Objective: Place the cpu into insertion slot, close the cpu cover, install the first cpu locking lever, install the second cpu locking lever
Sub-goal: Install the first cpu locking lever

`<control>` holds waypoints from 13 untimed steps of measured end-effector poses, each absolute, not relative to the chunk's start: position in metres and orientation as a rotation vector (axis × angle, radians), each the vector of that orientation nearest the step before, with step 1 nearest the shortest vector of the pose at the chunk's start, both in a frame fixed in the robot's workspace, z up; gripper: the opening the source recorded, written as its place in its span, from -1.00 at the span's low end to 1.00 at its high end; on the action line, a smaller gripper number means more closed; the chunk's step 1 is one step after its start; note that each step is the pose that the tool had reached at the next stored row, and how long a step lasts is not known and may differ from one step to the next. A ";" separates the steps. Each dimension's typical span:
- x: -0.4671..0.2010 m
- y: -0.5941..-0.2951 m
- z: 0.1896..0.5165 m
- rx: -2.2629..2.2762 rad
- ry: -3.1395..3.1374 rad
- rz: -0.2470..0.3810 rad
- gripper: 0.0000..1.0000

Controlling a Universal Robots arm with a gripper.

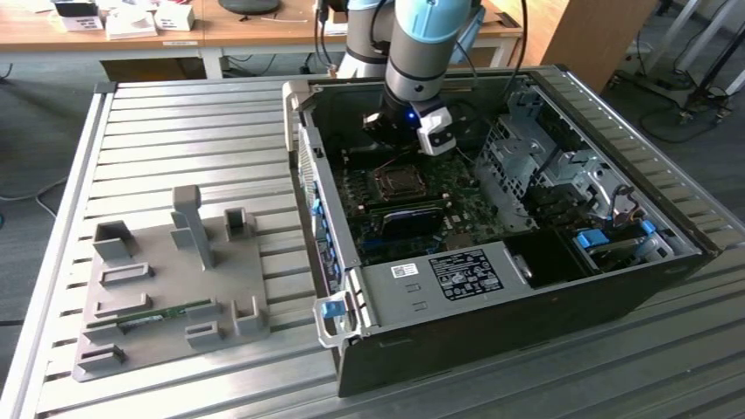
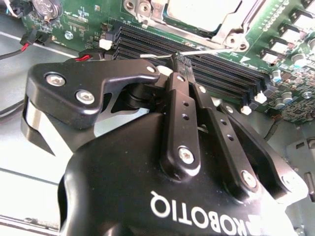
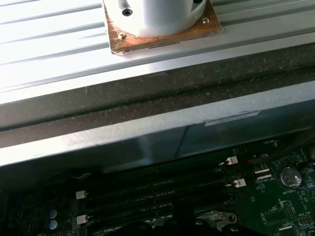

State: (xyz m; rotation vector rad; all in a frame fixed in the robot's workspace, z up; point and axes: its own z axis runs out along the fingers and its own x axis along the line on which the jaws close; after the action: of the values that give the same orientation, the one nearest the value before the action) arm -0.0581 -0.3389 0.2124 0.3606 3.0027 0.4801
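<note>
**Helper:** Grey slatted tabletop [image 1: 174, 131], big open computer case [image 1: 489, 323] on it. Where is the cpu?

**Me:** I see the cpu [image 2: 197, 10] lying flat in the insertion slot [image 1: 402, 181], with the cpu cover [image 2: 231, 24] down around it, I think.

**Helper:** And your gripper?

**Me:** My gripper [image 2: 183, 61] is pressed together. The slot lies just past its tips, beyond the black memory slots [image 2: 221, 73]. A thin locking lever [image 2: 211, 49] runs crosswise there. I cannot tell if it is pinched.

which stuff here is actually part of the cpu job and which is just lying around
Job: silver-grey square cpu, silvery metal cpu cover around it, thin silver wire locking lever, black claw by the lever.
Lying about: long black memory slots, round silver coin battery, grey blocky fixture plate on the slatted metal table.
</note>
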 end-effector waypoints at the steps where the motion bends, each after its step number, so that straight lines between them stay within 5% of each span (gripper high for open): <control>1: -0.058 -0.339 0.212 0.361 3.003 0.480 -0.79; 13: -0.057 -0.338 0.210 0.361 3.003 0.480 -0.79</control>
State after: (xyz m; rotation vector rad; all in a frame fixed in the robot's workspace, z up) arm -0.0573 -0.3376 0.2100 0.3605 3.0027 0.4800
